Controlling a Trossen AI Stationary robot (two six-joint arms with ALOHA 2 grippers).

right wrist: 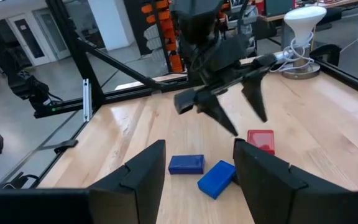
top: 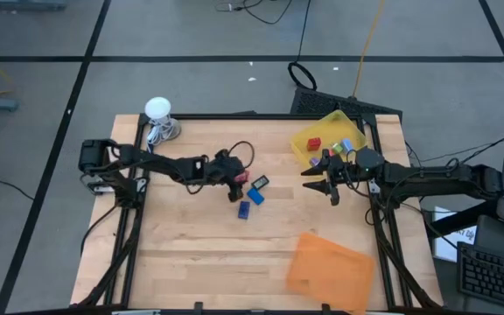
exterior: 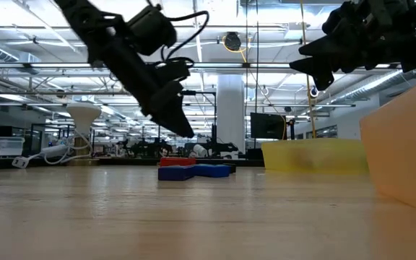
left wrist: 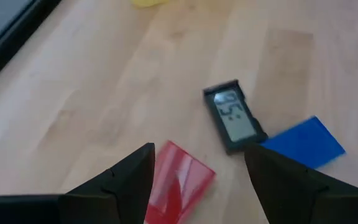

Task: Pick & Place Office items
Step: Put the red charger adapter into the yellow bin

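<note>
Several office items (top: pixel 250 194) lay mid-tabletop (top: pixel 191 254) beneath the left end effector (top: pixel 234 178); one tray (top: pixel 335 125) sat behind the right end effector (top: pixel 328 182), another (top: pixel 329 269) nearer the front.

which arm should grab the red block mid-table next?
Left. The left gripper hangs open right over the red block, which lies between its fingers in its wrist view. The right gripper is open farther off, beside the yellow tray.

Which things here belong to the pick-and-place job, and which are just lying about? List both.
Job:
- red piece, under the open left gripper
- black display piece
- blue piece
- dark blue piece
- small red block and light blue block in the yellow tray

Lying about:
- white lamp with cord
- orange tray
</note>
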